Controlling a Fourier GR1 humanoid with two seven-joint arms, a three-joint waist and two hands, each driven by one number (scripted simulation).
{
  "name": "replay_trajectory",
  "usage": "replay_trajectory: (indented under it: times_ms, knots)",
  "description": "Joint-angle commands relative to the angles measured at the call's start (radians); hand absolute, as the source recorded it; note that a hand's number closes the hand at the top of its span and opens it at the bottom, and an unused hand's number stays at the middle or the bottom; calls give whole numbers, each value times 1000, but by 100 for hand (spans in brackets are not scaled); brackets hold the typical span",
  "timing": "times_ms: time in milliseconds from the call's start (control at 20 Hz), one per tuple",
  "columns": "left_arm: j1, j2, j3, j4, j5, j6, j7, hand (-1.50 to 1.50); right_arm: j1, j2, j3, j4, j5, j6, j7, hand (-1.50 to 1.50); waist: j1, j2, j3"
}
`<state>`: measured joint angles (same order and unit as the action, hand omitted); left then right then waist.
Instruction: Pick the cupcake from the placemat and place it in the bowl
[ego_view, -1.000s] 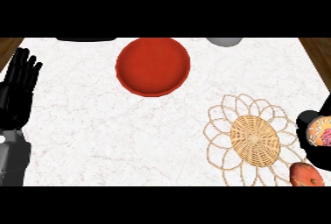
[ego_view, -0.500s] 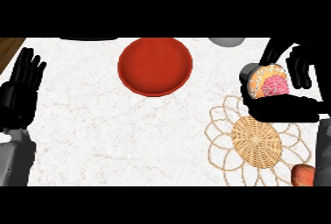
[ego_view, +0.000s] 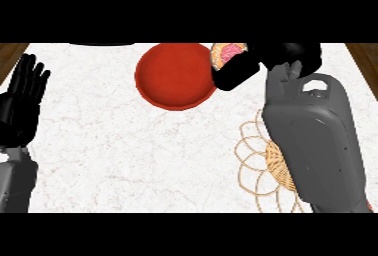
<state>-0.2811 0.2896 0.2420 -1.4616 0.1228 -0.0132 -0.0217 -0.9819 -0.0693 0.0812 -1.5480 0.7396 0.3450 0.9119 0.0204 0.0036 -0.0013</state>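
Holding: the cupcake (ego_view: 227, 52) is in my right hand (ego_view: 284, 54), my fingers (ego_view: 235, 76) curled round it so that only its pink top and a strip of pale wrapper show.
Cupcake's place: off the placemat (ego_view: 252, 159), up at the far side of the tabletop (ego_view: 133, 150), right at the right rim of the bowl (ego_view: 174, 75). In the head view it overlaps the rim's edge. I cannot tell whether it hangs over the bowl's hollow or just beside it.
Right fingers: dark and wrapped closed about the cupcake. One thick finger or thumb runs down and to the left beneath it and crosses the bowl's right edge in the view.
Right forearm (ego_view: 314, 140): grey and long, coming in from the lower edge on the right and lying across most of the placemat.
Bowl: red and round, standing at the far middle of the tabletop, well apart from the placemat's loops.
Placemat: straw-coloured weave with a border of open loops, on the near right of the tabletop. Only its left loops and a sliver of the woven middle show beside my forearm.
Left hand (ego_view: 21, 102): at the view's left edge, open, fingers straight and pointing up, resting, well apart from the bowl and the cupcake.
Tabletop: white and marbled, with a strip of brown wood (ego_view: 10, 52) at each far corner.
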Motion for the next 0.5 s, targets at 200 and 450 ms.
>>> replay_trajectory:
  times_ms: [200,450]
  knots:
    - [-4,-19,-12,-1,-13,17,3,0,-88,68,59,406,11,-237,-96,150,7,2,1]
    - [-27,-3,-1,14,-3,5,5,0,-169,69,107,640,-1,-360,-111,150,11,4,0]
